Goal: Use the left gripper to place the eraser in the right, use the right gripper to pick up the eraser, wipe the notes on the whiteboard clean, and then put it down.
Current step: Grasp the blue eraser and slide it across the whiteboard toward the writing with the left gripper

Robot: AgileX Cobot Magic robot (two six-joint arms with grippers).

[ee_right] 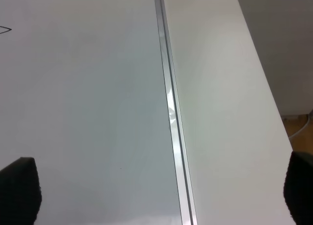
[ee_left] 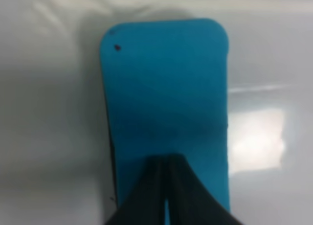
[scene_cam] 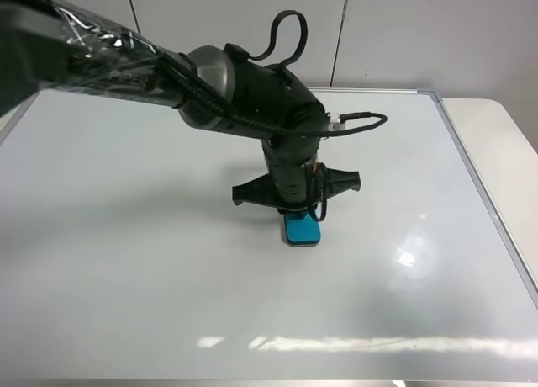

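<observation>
The teal-blue eraser (scene_cam: 301, 229) lies flat on the whiteboard (scene_cam: 126, 261), a little right of its middle. My left arm reaches in from the upper left, and my left gripper (scene_cam: 298, 212) points steeply down over the eraser's far end. In the left wrist view its two dark fingertips (ee_left: 166, 186) are pressed together over the eraser's (ee_left: 166, 98) top face, holding it by its top. My right gripper (ee_right: 160, 188) is open, its fingers (ee_right: 19, 191) far apart above the board's right edge; it is outside the exterior high view. Only a thin black stroke of the notes (ee_right: 5, 29) shows.
The board's silver frame (ee_right: 171, 112) runs between the right gripper's fingers. A white tabletop (scene_cam: 504, 151) lies beyond it. A pale wall (scene_cam: 403, 25) stands behind the board. Bright reflections (scene_cam: 336, 343) lie along the board's near edge.
</observation>
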